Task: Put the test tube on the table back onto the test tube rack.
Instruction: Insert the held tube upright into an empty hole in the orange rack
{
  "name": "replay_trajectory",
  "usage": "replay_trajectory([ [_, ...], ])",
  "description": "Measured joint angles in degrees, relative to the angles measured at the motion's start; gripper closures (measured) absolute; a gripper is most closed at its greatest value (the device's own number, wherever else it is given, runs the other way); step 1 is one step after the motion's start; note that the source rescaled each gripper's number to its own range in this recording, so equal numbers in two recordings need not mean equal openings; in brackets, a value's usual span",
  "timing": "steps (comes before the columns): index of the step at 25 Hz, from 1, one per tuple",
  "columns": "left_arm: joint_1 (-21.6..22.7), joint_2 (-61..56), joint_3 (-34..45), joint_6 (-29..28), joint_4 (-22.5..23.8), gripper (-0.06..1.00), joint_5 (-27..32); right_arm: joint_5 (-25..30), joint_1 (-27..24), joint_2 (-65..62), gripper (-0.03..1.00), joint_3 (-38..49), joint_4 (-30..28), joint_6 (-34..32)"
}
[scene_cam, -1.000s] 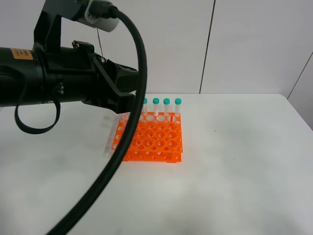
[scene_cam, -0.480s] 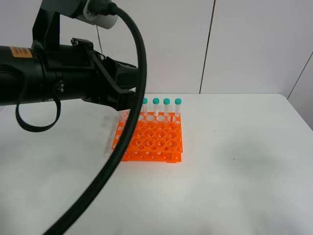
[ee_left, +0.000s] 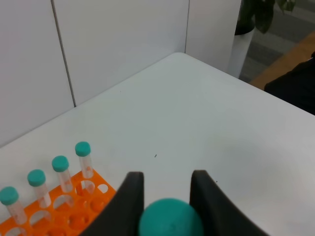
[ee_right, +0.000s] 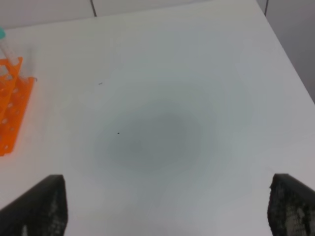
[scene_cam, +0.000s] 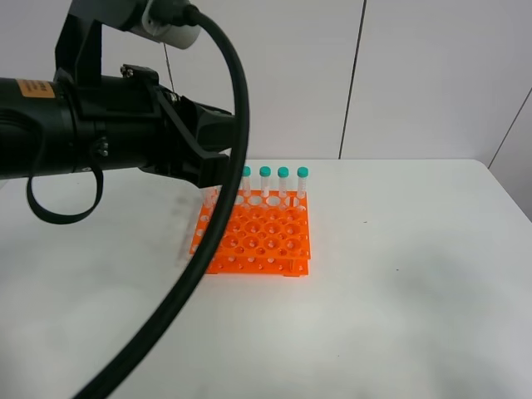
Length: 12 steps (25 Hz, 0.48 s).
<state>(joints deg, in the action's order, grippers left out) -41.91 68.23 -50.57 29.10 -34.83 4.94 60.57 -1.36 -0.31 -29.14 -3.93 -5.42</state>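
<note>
The test tube (ee_left: 171,219) is off the table (scene_cam: 399,274), clamped in my left gripper (ee_left: 166,183) with its teal cap between the two dark fingers. It is held close by the orange test tube rack (scene_cam: 264,233), where capped tubes (scene_cam: 283,179) stand along the far row. My right gripper (ee_right: 166,199) hangs over the table well apart from the rack, jaws spread wide, holding nothing.

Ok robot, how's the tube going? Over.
Left gripper shut on the test tube, close to the test tube rack. Right gripper open, empty. Nothing blocking.

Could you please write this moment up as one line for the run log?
left gripper: shut on tube | right gripper: open above table | tube: upright near rack
</note>
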Motion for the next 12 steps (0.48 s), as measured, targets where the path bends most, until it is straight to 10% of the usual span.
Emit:
replay_trajectory([
  [12, 0.0, 0.0, 2.5, 0.1, 0.0, 0.94, -1.5, -0.3, 0.0, -0.1, 0.11, 0.0, 0.0, -1.3],
])
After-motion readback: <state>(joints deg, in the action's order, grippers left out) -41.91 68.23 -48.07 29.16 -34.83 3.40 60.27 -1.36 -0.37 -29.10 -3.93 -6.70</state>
